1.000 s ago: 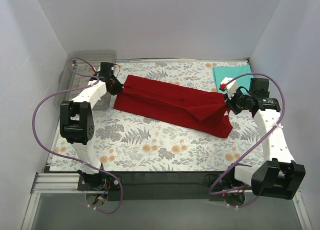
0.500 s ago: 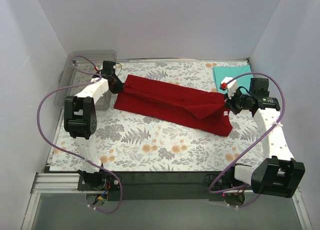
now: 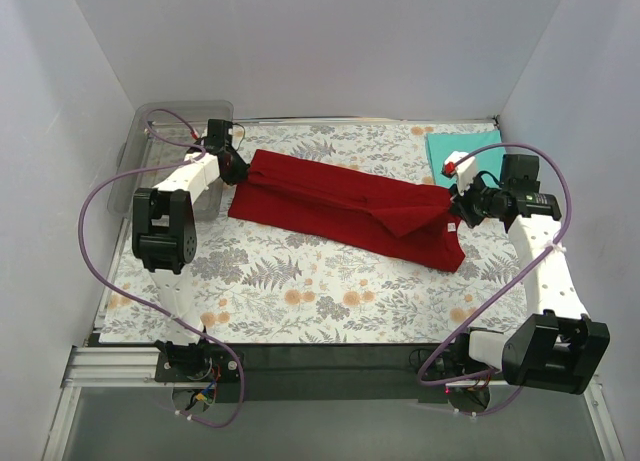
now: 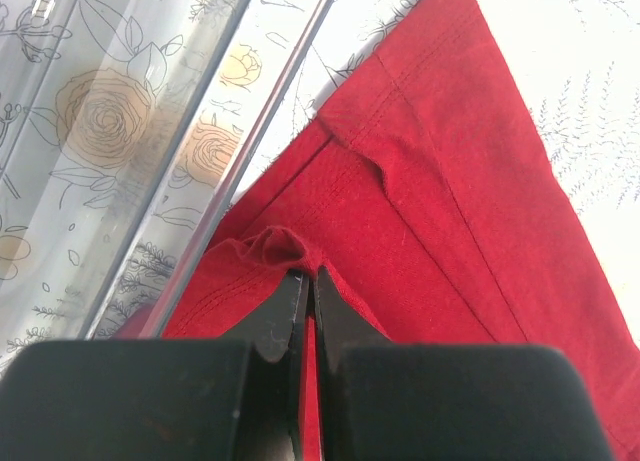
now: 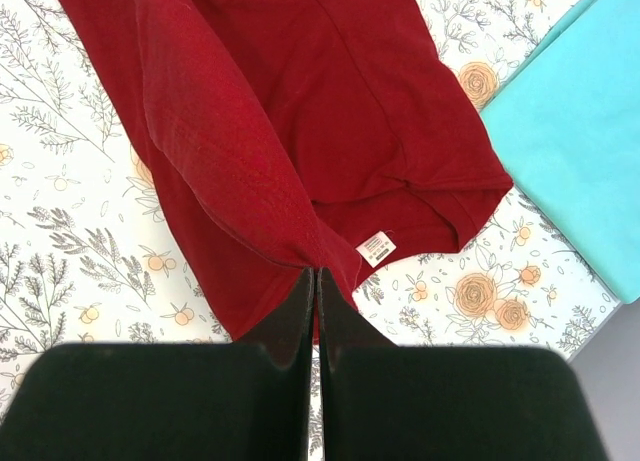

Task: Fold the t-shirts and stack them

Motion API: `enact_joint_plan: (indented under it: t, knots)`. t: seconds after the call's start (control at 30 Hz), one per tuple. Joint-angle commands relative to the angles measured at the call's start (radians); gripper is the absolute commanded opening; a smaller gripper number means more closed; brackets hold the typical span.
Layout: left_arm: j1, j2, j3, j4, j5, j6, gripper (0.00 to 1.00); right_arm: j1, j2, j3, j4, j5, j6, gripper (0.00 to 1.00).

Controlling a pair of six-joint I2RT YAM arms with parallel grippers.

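1. the red shirt (image 3: 350, 209) lies pulled out in a long band across the middle of the overhead frame, running from the upper left down to the right, on the flowered table cover (image 3: 300, 301).
2. the left gripper (image 4: 305, 281) is at the shirt's upper-left end. in its wrist view the fingers are pressed together with a small bunch of red cloth pinched at the tips.
3. that end sits just beside the wall of the clear bin (image 3: 160, 111), at the upper left of the overhead frame.
4. the right gripper (image 5: 313, 279) is at the shirt's right end, fingers closed tight on a raised fold of red cloth that runs from the tips toward the upper left of its wrist view.
5. a small white tag (image 5: 376, 248) shows just right of those tips, inside the neck edge.
6. the teal shirt (image 3: 462, 151) lies flat in the upper right corner of the overhead frame, near the red one's right end, with a strip of flowered cover between them.
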Motion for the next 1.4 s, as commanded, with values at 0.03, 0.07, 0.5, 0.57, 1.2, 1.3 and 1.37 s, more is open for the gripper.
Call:
enact_joint_plan:
  t: [0.03, 0.07, 0.5, 0.57, 1.2, 1.3, 1.37]
  knots:
    - [0.008, -0.006, 0.038, 0.006, -0.023, 0.015, 0.0, -0.006, 0.015, 0.048, 0.046, -0.011, 0.035, 0.01]
    - [0.008, -0.006, 0.04, 0.006, -0.025, 0.015, 0.0, -0.006, 0.02, 0.048, 0.052, -0.011, 0.04, 0.01]
    - [0.008, 0.057, 0.078, 0.005, -0.02, 0.026, 0.0, -0.006, 0.064, 0.065, 0.111, 0.0, 0.072, 0.01]
    - [0.008, 0.066, 0.086, 0.002, -0.016, 0.03, 0.0, -0.006, 0.066, 0.068, 0.115, -0.001, 0.08, 0.01]
    - [0.008, 0.081, 0.101, -0.007, -0.009, 0.035, 0.0, -0.006, 0.098, 0.075, 0.137, -0.006, 0.106, 0.01]
    - [0.008, 0.078, 0.101, -0.009, -0.008, 0.038, 0.0, -0.006, 0.096, 0.075, 0.138, -0.006, 0.108, 0.01]
    - [0.008, 0.07, 0.097, -0.012, -0.005, 0.037, 0.0, -0.006, 0.089, 0.075, 0.138, -0.007, 0.108, 0.01]
